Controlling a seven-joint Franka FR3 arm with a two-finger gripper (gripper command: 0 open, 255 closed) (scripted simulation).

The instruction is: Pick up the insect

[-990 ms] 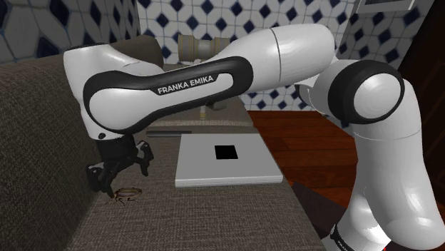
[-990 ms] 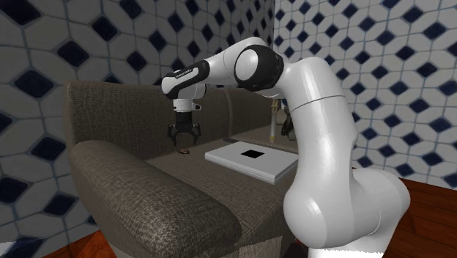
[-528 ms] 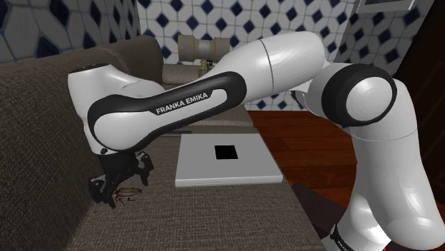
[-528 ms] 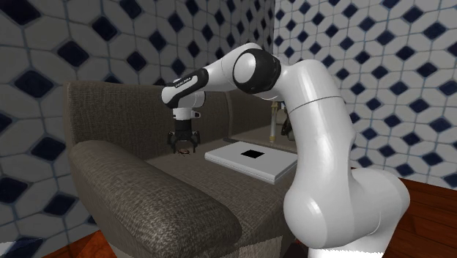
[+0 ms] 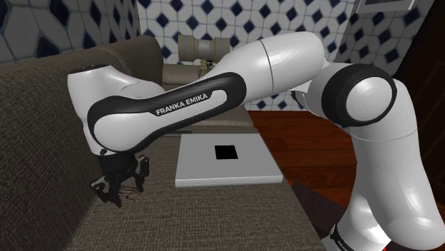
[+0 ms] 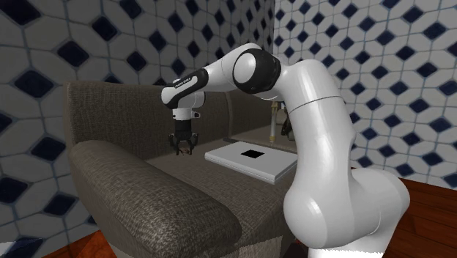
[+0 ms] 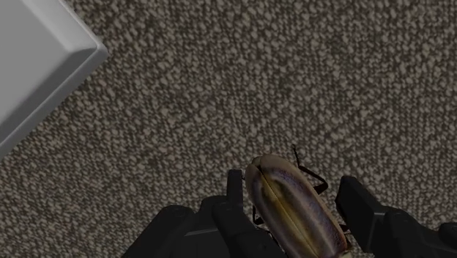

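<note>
The insect (image 7: 289, 209) is a tan, oval, beetle-like bug with thin dark legs, lying on the brown woven sofa seat (image 7: 220, 95). My black gripper (image 7: 293, 183) is down on the seat with one finger on each side of the bug's body, shut on it. In the shoulder view the gripper (image 5: 121, 192) touches the seat cushion close to the sofa backrest (image 5: 43, 107), and its fingers hide most of the bug. Across the room the second exterior view has the gripper (image 6: 185, 150) low on the seat, pointing straight down.
A flat white box with a black square (image 5: 224, 160) lies on the seat beside the gripper; its corner (image 7: 36, 66) is near. A thick armrest (image 6: 146, 190) bounds the seat's front. A pale cylinder (image 5: 200, 48) stands behind. Wooden floor (image 5: 307, 142) lies beyond the sofa.
The gripper came down from above the insect to the seat. Its fingers, open before, have closed around the bug.
</note>
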